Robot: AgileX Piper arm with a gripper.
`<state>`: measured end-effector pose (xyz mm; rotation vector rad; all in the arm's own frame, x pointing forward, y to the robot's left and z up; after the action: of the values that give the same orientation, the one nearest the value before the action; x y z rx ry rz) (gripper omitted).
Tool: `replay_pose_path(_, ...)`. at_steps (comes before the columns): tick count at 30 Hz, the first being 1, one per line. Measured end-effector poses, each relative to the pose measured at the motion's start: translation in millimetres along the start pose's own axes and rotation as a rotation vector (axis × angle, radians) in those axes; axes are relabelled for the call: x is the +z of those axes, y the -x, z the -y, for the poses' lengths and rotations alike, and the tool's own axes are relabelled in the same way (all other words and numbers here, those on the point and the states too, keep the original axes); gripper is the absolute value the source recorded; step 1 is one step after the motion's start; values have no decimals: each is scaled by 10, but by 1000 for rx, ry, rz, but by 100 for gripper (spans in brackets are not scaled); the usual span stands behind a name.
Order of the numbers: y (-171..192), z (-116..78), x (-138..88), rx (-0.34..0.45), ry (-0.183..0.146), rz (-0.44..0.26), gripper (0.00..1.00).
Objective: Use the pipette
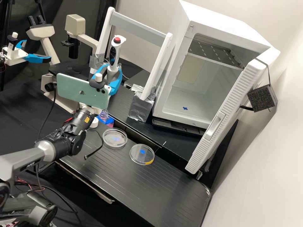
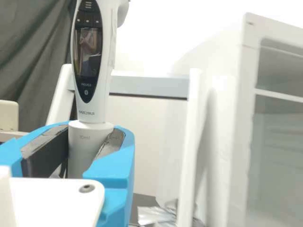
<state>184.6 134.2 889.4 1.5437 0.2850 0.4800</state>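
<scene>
In the high view the gripper is shut on the lower grey body of the white pipette, which stands upright with its red top button uppermost. The wrist view has the gripper with its dark pads against both sides of the pipette, whose dark display faces the camera. The pipette's lower end is hidden behind the phone on the wrist. On the black bench lie a clear dish with a blue mark and a second clear dish with blue and yellow marks.
A white frame with foil-wrapped feet rises behind the pipette. The white cabinet stands open at the right, its door swung outward. A microscope is at the back left. A blue-and-pink item sits just beyond the wrist.
</scene>
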Motion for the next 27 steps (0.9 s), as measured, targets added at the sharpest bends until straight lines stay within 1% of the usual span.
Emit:
replay_pose_path(1,20,-14,31,2,-3,5,0)
replay_pose_path(2,68,-70,97,23,-8,11,0)
replay_pose_path(4,145,-133,187,42,-31,19,0)
replay_pose_path(9,303,-294,336,140,-25,55,0)
replay_pose_path(11,345,-319,365,166,-27,66,0)
replay_pose_path(12,369,-339,377,182,-21,74,0)
replay_pose_path(15,423,-349,395,201,-9,90,0)
replay_pose_path(18,476,-345,390,220,-8,96,0)
replay_pose_path(21,534,-326,390,240,-14,103,0)
replay_pose_path(25,577,-314,413,249,-11,118,0)
replay_pose_path(27,597,-303,430,256,-19,128,0)
